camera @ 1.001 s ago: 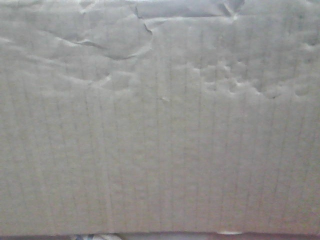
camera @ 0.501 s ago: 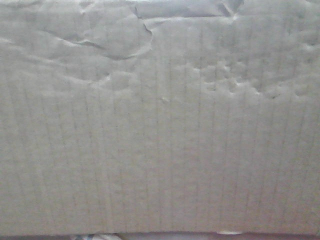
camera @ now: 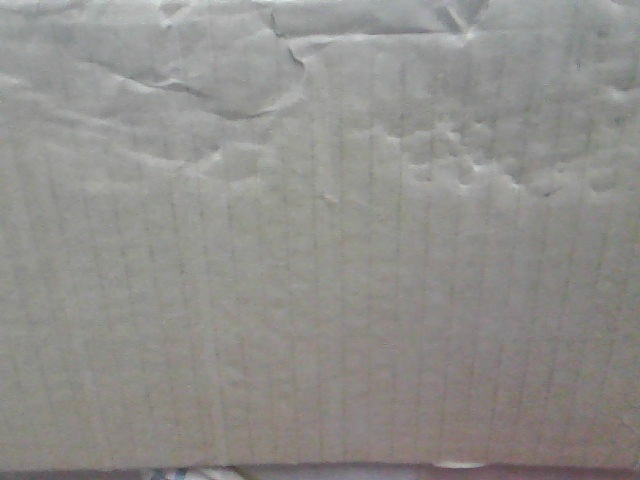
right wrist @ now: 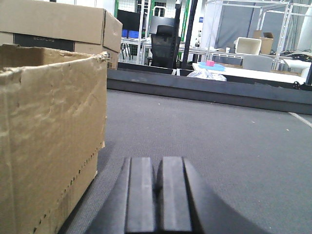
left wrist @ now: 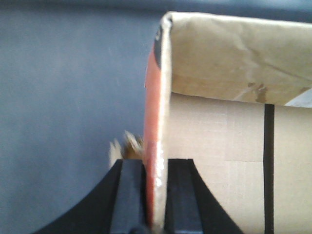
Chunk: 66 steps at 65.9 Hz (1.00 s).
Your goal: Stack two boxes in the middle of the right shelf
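Observation:
A creased tan cardboard box (camera: 320,260) fills the whole front view, pressed close to the camera. In the left wrist view my left gripper (left wrist: 155,163) is shut on the upright wall of a box (left wrist: 219,136), pinching its edge, which carries orange-red tape (left wrist: 152,107). My right gripper (right wrist: 157,161) is shut with nothing between its fingers, low over a dark grey surface (right wrist: 219,131). An open-topped box (right wrist: 48,131) stands just left of it, apart from the fingers. A second box (right wrist: 58,24) sits behind it. The shelf is out of view.
A raised dark ledge (right wrist: 204,87) bounds the grey surface at the far side. Beyond it are an office chair (right wrist: 163,41), tables and metal frames. In the left wrist view, blue-grey floor (left wrist: 73,97) lies left of the held box.

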Tool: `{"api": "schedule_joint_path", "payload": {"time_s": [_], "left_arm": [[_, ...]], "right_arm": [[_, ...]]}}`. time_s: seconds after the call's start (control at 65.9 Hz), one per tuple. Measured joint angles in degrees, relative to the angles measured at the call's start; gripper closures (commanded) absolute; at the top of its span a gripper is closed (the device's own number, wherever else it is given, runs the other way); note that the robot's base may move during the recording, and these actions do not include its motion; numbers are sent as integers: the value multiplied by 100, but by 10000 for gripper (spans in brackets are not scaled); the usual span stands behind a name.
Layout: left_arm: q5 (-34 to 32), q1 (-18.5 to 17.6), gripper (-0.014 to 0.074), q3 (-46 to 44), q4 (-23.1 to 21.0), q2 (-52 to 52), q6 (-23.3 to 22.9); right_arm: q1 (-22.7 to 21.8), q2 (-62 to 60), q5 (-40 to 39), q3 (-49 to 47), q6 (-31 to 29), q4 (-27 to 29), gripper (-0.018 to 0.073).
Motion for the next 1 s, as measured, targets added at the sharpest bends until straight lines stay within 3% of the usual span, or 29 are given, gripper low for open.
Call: {"api": "schedule_joint_path", "payload": {"time_s": [0.243, 0.455, 1.001], "left_arm": [[0, -213, 707, 1218, 27, 21, -639], [-65, -223, 707, 1908, -373, 107, -810], [-323, -226, 707, 2060, -921, 847, -912]], "right_arm": [[0, 0, 0, 0, 0, 0, 722], [0, 0, 0, 0, 0, 0, 722], [0, 0, 0, 0, 0, 0, 722]]}}
